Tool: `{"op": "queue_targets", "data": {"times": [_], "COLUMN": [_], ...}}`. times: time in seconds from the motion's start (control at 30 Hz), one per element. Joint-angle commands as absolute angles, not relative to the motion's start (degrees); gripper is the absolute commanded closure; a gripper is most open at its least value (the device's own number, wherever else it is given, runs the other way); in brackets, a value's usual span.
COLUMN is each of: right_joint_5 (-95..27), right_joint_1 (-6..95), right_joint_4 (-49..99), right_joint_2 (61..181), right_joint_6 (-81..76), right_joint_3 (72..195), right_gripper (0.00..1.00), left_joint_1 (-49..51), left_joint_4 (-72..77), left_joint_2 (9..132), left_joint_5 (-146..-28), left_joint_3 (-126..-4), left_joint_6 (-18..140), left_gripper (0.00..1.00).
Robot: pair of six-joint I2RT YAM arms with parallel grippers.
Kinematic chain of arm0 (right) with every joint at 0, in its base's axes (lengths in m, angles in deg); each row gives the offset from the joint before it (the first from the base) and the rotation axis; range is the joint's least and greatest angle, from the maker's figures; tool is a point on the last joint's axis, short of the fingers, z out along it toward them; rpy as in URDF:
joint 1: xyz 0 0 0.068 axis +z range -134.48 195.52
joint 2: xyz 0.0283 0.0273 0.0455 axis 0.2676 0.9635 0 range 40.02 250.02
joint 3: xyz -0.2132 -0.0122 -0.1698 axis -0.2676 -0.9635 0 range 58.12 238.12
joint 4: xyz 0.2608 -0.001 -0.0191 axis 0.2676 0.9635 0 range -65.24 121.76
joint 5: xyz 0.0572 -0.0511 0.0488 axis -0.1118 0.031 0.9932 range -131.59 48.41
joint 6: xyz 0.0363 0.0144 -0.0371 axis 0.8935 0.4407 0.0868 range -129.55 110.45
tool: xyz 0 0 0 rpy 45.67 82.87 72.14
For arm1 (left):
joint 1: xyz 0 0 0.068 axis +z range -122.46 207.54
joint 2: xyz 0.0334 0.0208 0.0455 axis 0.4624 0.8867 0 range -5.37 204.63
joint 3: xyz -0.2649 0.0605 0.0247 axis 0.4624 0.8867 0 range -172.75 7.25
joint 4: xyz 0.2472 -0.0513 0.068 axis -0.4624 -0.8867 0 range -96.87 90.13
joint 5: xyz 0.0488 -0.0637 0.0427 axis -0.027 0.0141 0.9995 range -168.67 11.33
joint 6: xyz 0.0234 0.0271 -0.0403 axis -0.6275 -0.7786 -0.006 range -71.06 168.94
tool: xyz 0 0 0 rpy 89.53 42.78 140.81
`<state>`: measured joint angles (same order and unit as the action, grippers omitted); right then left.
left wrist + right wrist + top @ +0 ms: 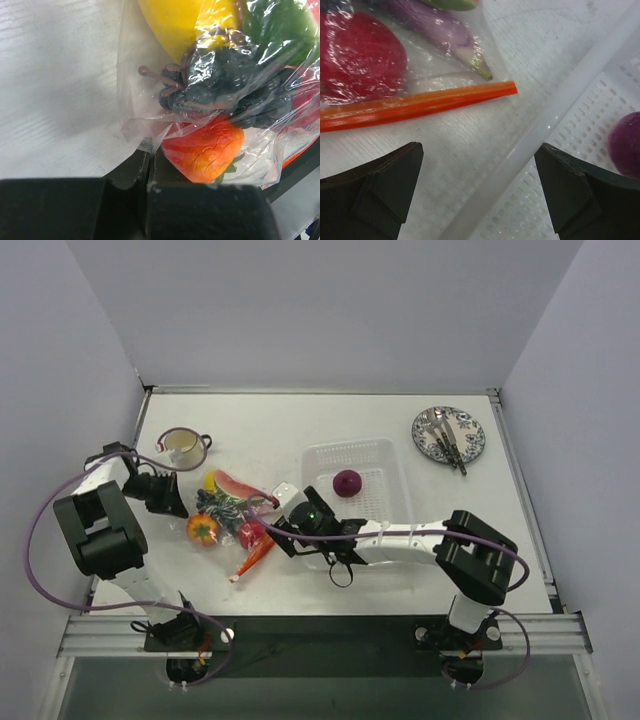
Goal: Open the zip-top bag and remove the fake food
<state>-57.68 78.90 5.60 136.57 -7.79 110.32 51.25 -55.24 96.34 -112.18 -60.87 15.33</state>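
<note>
The zip-top bag (pixel 230 512) lies left of centre, holding fake food: dark grapes (pixel 225 85), an orange-red fruit (pixel 205 150), a yellow piece (pixel 185 20), a red piece (pixel 360 57) and a purple eggplant (pixel 435 25). Its red-orange zip strip (pixel 420 105) looks closed. My left gripper (pixel 147 150) is shut on a corner of the bag's plastic at the end away from the strip; it also shows in the top view (pixel 172 502). My right gripper (pixel 480 185) is open and empty, just short of the strip, over the tray's rim; the top view shows it by the bag's mouth (pixel 282 532).
A clear perforated tray (pixel 385 455) stands right of the bag with a purple fake food (pixel 347 483) in it. A mug (pixel 183 447) stands behind the bag. A patterned plate (pixel 470 445) with cutlery sits at the back right.
</note>
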Motion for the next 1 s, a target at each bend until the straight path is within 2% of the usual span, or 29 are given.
{"op": "queue_targets", "data": {"times": [0.0,0.07,0.23,0.4,0.67,0.97], "right_joint_5": [-48.36,-47.38,-56.86,-58.37,-60.84,-64.43], "right_joint_1": [79.07,79.51,78.90,73.19,70.10,78.35], "right_joint_4": [2.08,2.78,4.63,7.26,8.15,9.55], "right_joint_2": [140.73,141.53,140.05,134.26,126.77,130.37], "right_joint_6": [-6.91,-7.08,-7.35,-4.28,-5.59,-14.54], "right_joint_3": [113.31,114.98,114.46,110.15,103.21,117.07], "right_gripper": [0.00,0.00,0.00,0.00,0.00,0.00], "left_joint_1": [50.57,50.13,49.69,49.86,51.27,51.71], "left_joint_4": [-55.68,-55.33,-53.48,-53.48,-54.19,-54.28], "left_joint_2": [93.86,93.16,90.61,90.51,90.78,90.08], "left_joint_5": [-112.77,-112.07,-110.92,-111.27,-111.62,-111.80], "left_joint_3": [-62.89,-62.27,-60.08,-58.76,-58.32,-57.61], "left_joint_6": [16.15,17.11,18.18,17.56,15.80,15.72], "left_gripper": [1.00,1.00,1.00,1.00,1.00,1.00]}}
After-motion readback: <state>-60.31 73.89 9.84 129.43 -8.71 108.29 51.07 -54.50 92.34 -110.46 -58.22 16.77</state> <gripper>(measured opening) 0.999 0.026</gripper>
